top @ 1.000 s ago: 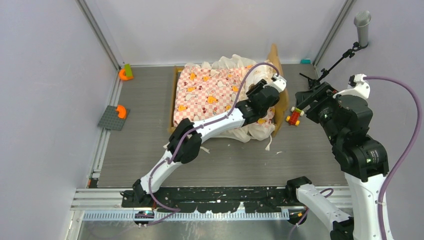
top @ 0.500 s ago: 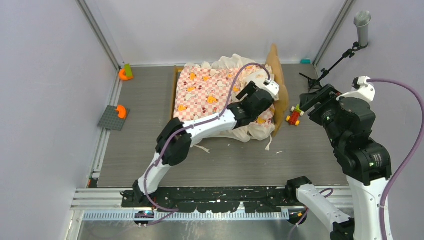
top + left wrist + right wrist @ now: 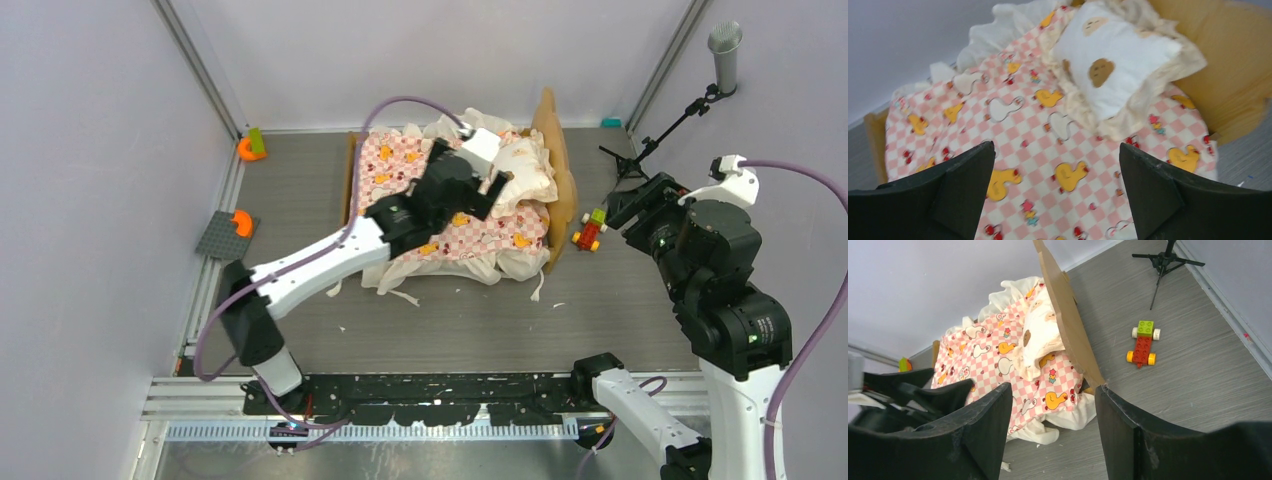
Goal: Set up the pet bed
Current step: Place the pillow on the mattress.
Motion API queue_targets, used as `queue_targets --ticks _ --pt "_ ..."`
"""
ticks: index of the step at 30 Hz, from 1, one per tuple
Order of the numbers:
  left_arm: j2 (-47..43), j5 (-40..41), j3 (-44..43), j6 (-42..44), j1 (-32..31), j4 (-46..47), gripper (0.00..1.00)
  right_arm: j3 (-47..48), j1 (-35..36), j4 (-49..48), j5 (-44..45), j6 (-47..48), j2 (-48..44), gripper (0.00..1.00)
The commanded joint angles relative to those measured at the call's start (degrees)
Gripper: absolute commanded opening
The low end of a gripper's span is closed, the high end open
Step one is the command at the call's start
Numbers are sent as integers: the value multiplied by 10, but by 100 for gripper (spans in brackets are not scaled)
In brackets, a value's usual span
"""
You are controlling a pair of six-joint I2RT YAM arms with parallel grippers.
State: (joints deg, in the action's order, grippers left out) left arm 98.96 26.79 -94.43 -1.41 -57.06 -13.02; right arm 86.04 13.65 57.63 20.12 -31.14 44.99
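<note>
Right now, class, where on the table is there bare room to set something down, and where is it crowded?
Free: the table between bed and grey plate, and the strip between bed and arm bases. Crowded: the bed, with pillow and left end effector over it; toy car beside the headboard.

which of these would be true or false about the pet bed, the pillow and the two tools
The pillow lies on the pet bed, by its headboard. True.
The left tool is clamped on the pillow. False: it is open above the bed, holding nothing.
A toy block car sits outside the bed, beside the headboard. True.
The right tool holds the toy car. False: it is open and empty, apart from the car.
</note>
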Motion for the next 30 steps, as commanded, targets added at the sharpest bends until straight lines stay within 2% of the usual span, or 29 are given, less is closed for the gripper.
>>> queue_targets --ticks 1,4,8,14,15,18,22,27,30 --pt "-127 -31 103 -77 81 -53 96 9 1 -14 -34 46 0 66" --pt "-204 -59 188 -83 134 -32 96 -15 1 -40 -46 55 -13 66" --pt "-238 -102 267 -124 202 5 92 -53 1 -70 -77 43 -27 65" --pt "-215 -114 341 -172 227 54 72 -82 1 -86 -101 27 -26 64" --pt "-211 -108 351 -177 227 56 66 -82 1 -84 -101 27 -26 64" --pt "-209 -65 373 -189 227 37 44 -79 1 -81 -100 27 -27 64" --pt "-215 1 388 -193 227 8 31 -78 1 -81 -97 23 -32 64" --pt "-216 36 383 -187 227 -17 26 -74 1 -81 -99 15 -35 63" --pt "-229 26 374 -185 227 -26 28 -69 1 -81 -99 12 -39 63"
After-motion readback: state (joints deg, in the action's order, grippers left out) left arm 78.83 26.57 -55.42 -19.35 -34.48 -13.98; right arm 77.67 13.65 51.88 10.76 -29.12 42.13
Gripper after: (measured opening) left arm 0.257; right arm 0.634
